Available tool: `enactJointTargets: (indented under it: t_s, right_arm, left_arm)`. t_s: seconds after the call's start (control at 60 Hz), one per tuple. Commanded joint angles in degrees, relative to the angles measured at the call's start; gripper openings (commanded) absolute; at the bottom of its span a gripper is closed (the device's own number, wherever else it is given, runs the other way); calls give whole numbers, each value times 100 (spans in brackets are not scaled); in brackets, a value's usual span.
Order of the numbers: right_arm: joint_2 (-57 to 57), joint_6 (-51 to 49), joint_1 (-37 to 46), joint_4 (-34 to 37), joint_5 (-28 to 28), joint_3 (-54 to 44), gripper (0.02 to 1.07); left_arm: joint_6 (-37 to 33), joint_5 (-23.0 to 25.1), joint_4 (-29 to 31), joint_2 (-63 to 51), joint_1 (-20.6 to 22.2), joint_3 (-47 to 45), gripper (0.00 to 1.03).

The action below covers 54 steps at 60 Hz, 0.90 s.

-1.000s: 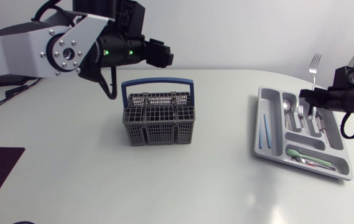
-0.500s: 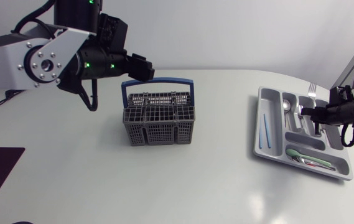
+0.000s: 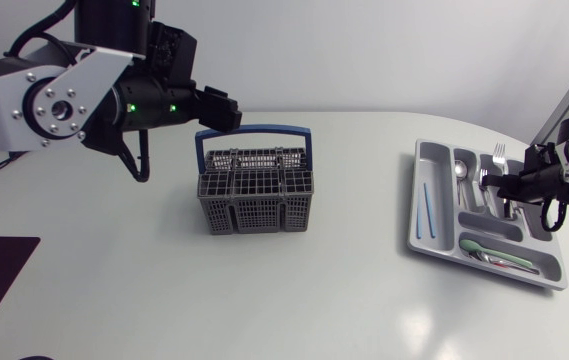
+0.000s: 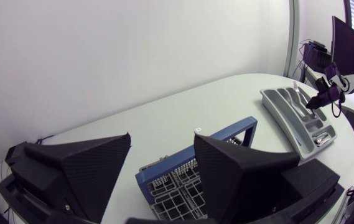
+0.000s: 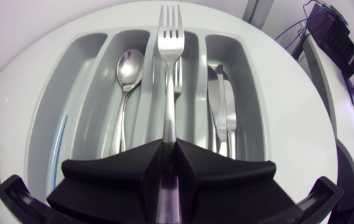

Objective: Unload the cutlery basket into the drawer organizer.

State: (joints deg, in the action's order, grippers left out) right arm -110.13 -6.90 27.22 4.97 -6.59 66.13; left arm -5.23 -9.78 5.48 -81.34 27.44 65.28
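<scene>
The right gripper (image 5: 169,151), clamped on the fork (image 5: 169,37), holds it lengthwise over the middle slot of the tray (image 5: 77,46), seemingly just above; the left gripper (image 4: 161,158) gapes by the basket (image 4: 186,186).

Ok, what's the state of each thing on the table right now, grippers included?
Cutlery basket: upright, handle raised, no cutlery showing.
Fork: held over the fork compartment, not yet released.
Drawer organizer: partly filled; spoon, second fork and knives lie in separate compartments.
Left gripper: open, empty, over the basket.
Right gripper: shut on the fork.
</scene>
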Motion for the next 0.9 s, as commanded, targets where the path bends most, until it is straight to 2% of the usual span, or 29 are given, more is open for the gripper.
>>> enactJointTargets:
  t_s: [0.0, 0.417, 0.467, 0.6, 0.733, 0.8, 0.883]
  right_arm:
    - [-229, 250, 37, 109, -9, 269, 8]
    - [-870, 540, 2, 461, -18, 867, 9]
    - [-923, 540, 2, 487, -18, 893, 14]
    - [-897, 540, -33, 505, -9, 858, 43]
    - [-492, 505, -59, 478, 9, 594, 67]
    - [-114, 479, -103, 338, 88, 331, 74]
    - [448, 347, -130, 223, 96, -12, 77]
  left_arm:
    - [-109, -77, 24, 154, 7, -94, 91]
    - [-109, -77, 6, 356, -46, -287, 92]
    - [-109, -77, -3, 382, -55, -322, 92]
    - [-109, -77, -3, 435, -63, -393, 92]
    - [-109, -77, 24, 540, -116, -472, 92]
    - [-109, -77, 77, 602, -116, -498, 93]
    - [-109, -77, 147, 690, -134, -525, 94]
